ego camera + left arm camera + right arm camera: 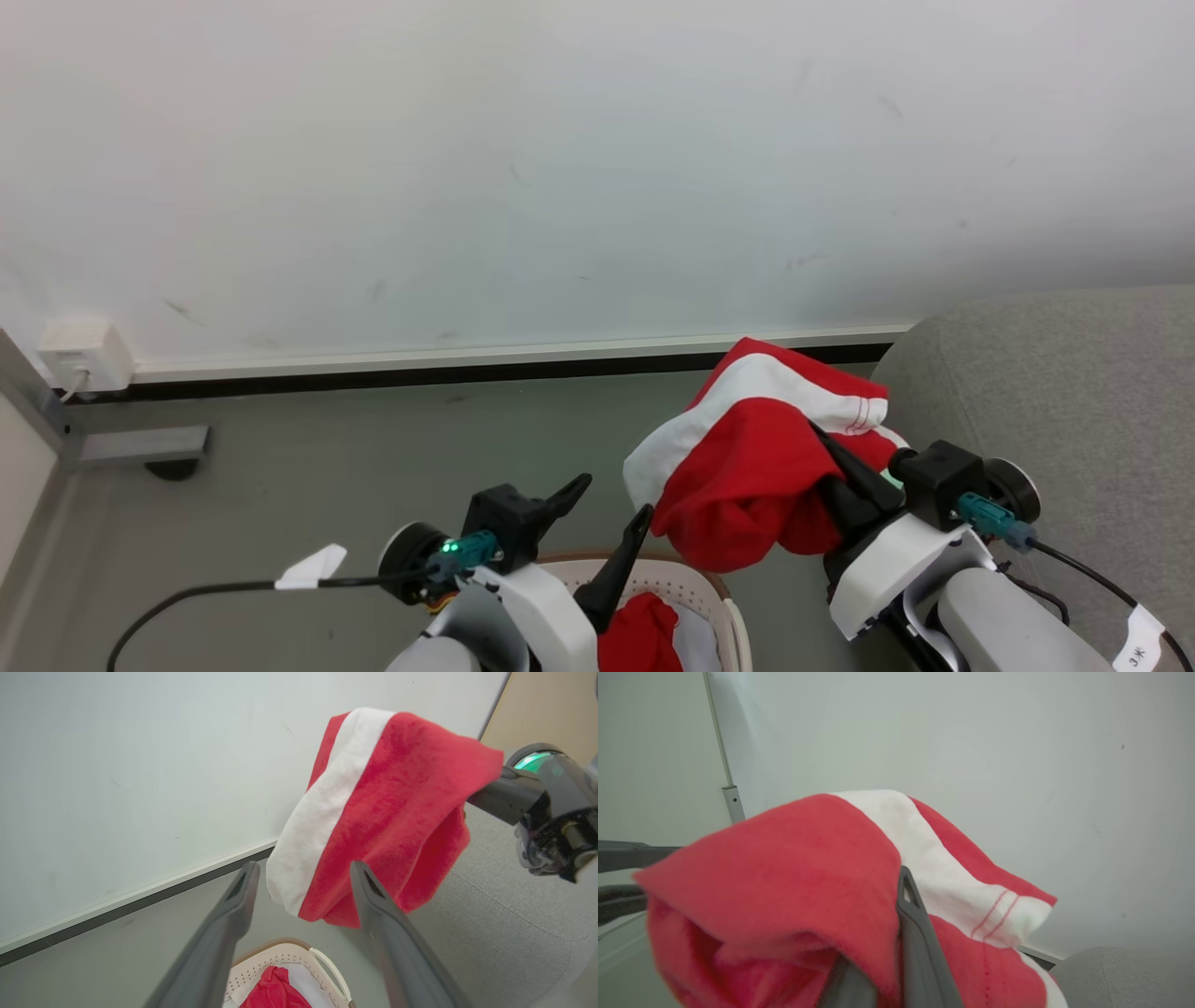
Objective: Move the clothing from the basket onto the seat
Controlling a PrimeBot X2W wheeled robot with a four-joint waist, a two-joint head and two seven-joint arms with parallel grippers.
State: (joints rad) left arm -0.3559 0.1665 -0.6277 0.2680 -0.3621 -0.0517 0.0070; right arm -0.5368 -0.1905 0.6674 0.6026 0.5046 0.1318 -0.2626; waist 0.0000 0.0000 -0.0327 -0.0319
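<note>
My right gripper (pixel 831 453) is clamped on a red garment (pixel 738 467) with a broad white band. In the head view the dark fingers vanish into its folds right of centre, and the cloth hangs bunched from them in the air. In the right wrist view one finger rises through the red fabric at bottom centre, and the other is buried under the cloth.

My left gripper (pixel 613 497) stands open at the lower middle of the head view, with its fingers spread wide and nothing between them. The tip of its nearer finger is just beside the garment's lower left edge. I cannot tell whether it touches. In the left wrist view the garment hangs beyond the two parted fingers, top centre to right.

The basket (pixel 709 583) sits at the bottom edge of the head view, below the hanging garment, with its brown rim and perforated wall showing. Inside it lies a second red piece (pixel 639 635) beside some white fabric (pixel 695 644).

The seat (pixel 1074 392) takes up the right side of the head view, a grey rounded corner just right of the held garment. The garment is not on it. Behind them are the grey floor (pixel 327 448) and the pale wall (pixel 560 187).
</note>
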